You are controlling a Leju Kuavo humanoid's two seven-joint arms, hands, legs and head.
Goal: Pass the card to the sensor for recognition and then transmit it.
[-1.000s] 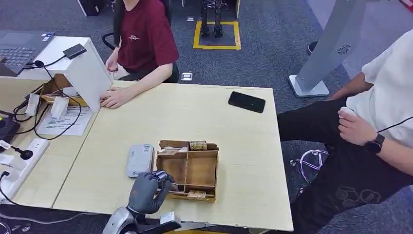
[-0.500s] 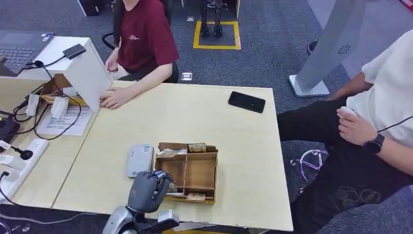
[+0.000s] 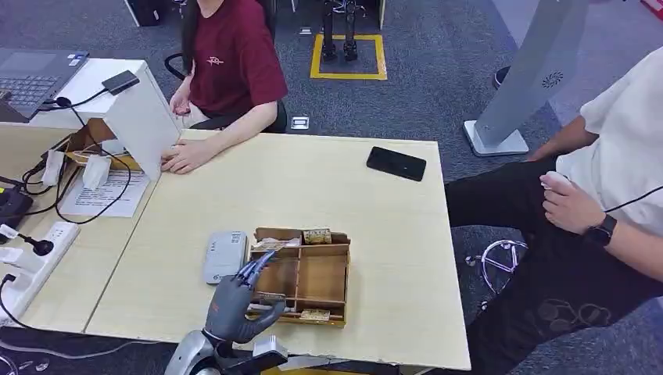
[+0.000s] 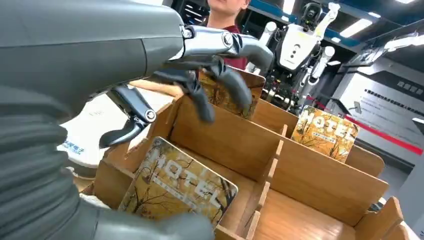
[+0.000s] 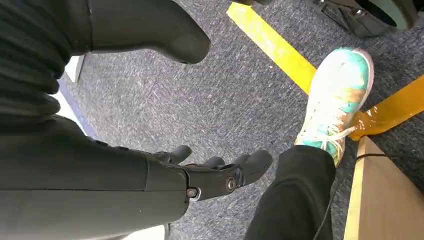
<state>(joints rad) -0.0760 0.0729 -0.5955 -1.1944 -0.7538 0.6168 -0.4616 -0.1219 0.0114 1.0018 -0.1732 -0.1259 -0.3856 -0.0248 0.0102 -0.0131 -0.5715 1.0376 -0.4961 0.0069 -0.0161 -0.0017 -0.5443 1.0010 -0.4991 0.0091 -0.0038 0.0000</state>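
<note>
A wooden divided box (image 3: 324, 275) stands near the table's front edge, with the grey-white sensor (image 3: 225, 256) flat on the table just to its left. My left hand (image 3: 237, 303) hovers at the box's front left corner, fingers (image 4: 220, 75) spread out over the left compartments, holding nothing. A yellow HOTEL card (image 4: 180, 187) leans tilted in the nearest compartment, just above my thumb (image 4: 150, 226). More cards stand in the far compartments (image 4: 325, 132) and one lies at the front (image 3: 315, 314). My right hand (image 5: 210, 172) hangs over the grey carpet with nothing in it.
A black phone (image 3: 396, 163) lies at the table's far right. A person in a red shirt rests a hand (image 3: 184, 156) on the far left corner beside a white stand (image 3: 141, 117). Another person (image 3: 602, 180) sits to the right. Cables and a power strip (image 3: 31, 266) lie on the left.
My left hand's fingers, curled over the box's front left corner before, have lifted and spread out over the compartments. The box and sensor have not moved.
</note>
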